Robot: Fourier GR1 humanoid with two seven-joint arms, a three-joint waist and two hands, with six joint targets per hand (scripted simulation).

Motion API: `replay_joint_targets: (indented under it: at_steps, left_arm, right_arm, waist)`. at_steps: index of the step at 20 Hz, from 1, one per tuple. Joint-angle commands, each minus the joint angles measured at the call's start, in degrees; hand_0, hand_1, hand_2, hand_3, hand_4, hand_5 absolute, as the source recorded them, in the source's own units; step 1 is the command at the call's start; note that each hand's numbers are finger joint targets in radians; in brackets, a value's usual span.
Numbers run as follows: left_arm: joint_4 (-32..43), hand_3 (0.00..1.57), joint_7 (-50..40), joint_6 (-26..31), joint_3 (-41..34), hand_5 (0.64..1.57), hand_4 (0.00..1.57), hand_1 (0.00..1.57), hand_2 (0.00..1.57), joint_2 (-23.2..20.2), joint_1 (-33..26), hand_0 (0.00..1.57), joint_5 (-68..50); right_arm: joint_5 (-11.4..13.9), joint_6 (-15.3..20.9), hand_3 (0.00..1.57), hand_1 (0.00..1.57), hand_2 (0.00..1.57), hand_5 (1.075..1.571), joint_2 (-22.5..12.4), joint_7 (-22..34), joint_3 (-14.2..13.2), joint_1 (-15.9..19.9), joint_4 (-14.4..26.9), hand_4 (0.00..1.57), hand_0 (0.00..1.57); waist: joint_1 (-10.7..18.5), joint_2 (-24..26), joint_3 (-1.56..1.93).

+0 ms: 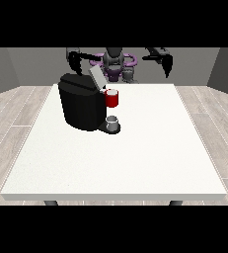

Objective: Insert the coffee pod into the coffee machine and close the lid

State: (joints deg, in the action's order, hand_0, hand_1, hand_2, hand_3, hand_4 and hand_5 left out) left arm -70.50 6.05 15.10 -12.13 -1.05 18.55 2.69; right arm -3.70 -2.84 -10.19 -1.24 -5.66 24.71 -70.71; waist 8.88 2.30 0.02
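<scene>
A black coffee machine (80, 103) stands on the white table (135, 148) at the back left. Its grey lid (95, 76) is tilted up and open. The red pod holder (112, 98) sticks out at the machine's front, with a pale top; whether a pod sits in it I cannot tell. A grey cup (113, 122) stands on the machine's base below it. The hand at the view's left (76, 60) hangs raised above the machine's back, fingers pointing down. Raised well off to the right of the machine is the hand at the view's right (167, 63), holding nothing.
The robot's torso (114, 63) is behind the table's far edge. Wooden floor surrounds the table, with grey walls behind.
</scene>
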Motion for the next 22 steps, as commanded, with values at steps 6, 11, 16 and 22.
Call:
replay_joint_targets:
  at_steps: [6,11,16,22]
  left_arm:
    - [-9.5,0.00,-4.0,-2.1,3.5,1.571,0.00,0.00,0.00,-0.3,-6.7,0.00,-1.6]
    - [-9.6,0.00,-4.3,-1.3,0.1,1.571,0.00,0.00,0.00,-4.1,-2.0,0.00,-4.8]
    - [-11.3,0.00,-7.9,-2.1,1.0,1.571,0.12,0.00,0.00,-4.4,-0.9,0.00,-5.6]
    - [-9.7,0.00,-5.3,-5.2,1.9,1.571,0.00,0.00,0.00,-3.4,-0.8,0.00,-4.0]
  right_arm:
    - [2.2,-1.0,0.00,0.00,0.00,1.571,0.5,-0.6,1.0,3.7,5.1,0.00,0.00]
    - [4.4,0.5,0.00,0.00,0.00,1.571,1.8,-3.4,1.8,7.5,7.3,0.00,0.00]
    - [4.1,0.3,0.00,0.00,0.00,1.571,1.2,-1.9,0.7,11.3,9.9,0.04,0.00]
    - [5.0,0.4,0.00,0.00,0.00,1.571,2.8,-3.1,1.5,13.4,11.2,0.00,0.00]
  waist:
    - [-1.5,-1.2,-0.01]
    - [-1.3,-5.0,-0.01]
    - [-0.7,-5.6,-0.01]
    - [-2.0,-7.2,-0.01]
